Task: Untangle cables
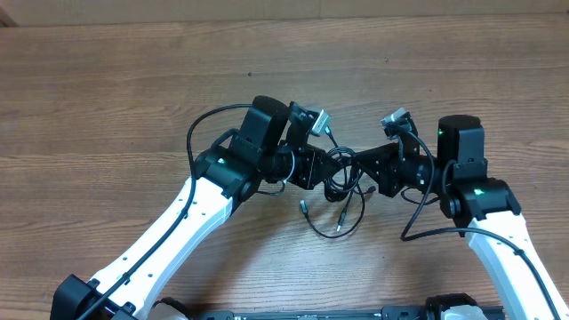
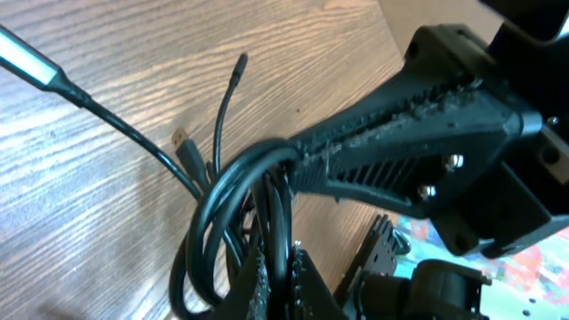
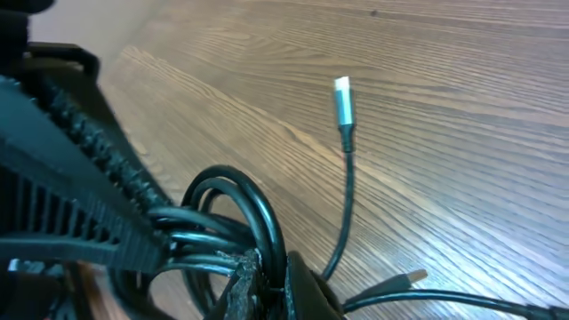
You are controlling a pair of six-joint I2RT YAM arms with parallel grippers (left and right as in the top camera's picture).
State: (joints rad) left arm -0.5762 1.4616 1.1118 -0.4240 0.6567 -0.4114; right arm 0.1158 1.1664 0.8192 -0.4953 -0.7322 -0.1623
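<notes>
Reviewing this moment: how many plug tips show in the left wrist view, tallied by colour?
Silvery plug tip: 1
Dark plug tip: 1
Brassy plug tip: 1
Total: 3, all on the cables

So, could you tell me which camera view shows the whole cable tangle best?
The overhead view: the cables show whole between the left claw and right claw, loose ends included. Both wrist views show only close-up pinched loops and a few plug tips.

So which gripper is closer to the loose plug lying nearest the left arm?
Left. The left gripper holds the cable bundle close by that plug; the right gripper holds the same bundle from the other side, farther off.
</notes>
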